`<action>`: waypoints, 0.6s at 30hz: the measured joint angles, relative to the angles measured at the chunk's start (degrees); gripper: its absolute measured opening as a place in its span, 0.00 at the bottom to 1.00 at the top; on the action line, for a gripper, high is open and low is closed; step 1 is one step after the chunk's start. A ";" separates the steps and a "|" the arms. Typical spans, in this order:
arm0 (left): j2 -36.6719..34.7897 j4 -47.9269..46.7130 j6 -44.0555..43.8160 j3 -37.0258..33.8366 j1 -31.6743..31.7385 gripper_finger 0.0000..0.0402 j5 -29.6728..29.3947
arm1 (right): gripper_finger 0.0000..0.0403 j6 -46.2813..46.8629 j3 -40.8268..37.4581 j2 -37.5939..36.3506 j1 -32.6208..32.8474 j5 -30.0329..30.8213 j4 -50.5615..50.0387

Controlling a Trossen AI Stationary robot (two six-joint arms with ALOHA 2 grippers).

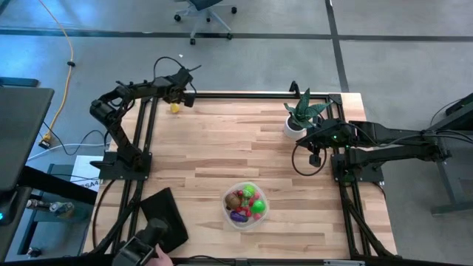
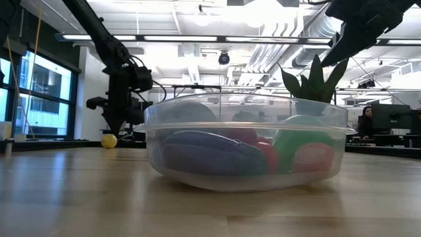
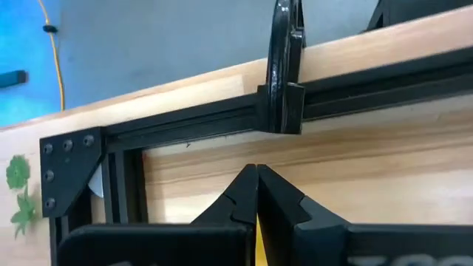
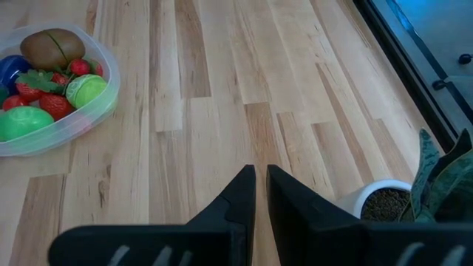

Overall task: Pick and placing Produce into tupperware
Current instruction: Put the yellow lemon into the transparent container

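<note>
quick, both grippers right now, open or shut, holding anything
Left gripper: shut, nothing visibly held, above the yellow piece at the far left.
Right gripper: shut, empty, near the potted plant.

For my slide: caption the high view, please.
Tupperware nearly filled with produce; one yellow piece remains beside the left gripper.

Left wrist view: a yellow sliver (image 3: 258, 247) shows just below the shut left gripper (image 3: 256, 174); too little visible to identify. Right wrist view: tupperware (image 4: 89, 114) cut off by the frame edge; plant pot (image 4: 380, 193) only partly in view. Low view: produce (image 2: 197, 151) blurred behind the container wall, single pieces hard to separate. High view: a hand (image 1: 160, 256) cut off at the bottom edge.
</note>
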 joint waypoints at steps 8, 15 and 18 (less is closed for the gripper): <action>1.71 -1.20 -0.42 0.87 -0.20 0.00 -1.19 | 0.06 0.00 0.01 0.01 -0.02 -0.04 -0.02; 5.19 -5.04 0.82 3.10 -1.08 0.00 -2.74 | 0.06 -0.11 0.02 0.00 0.00 -1.49 -0.01; 6.39 -6.37 1.43 4.12 -0.96 0.00 -2.82 | 0.06 -0.21 0.01 0.00 -0.02 -1.55 -0.01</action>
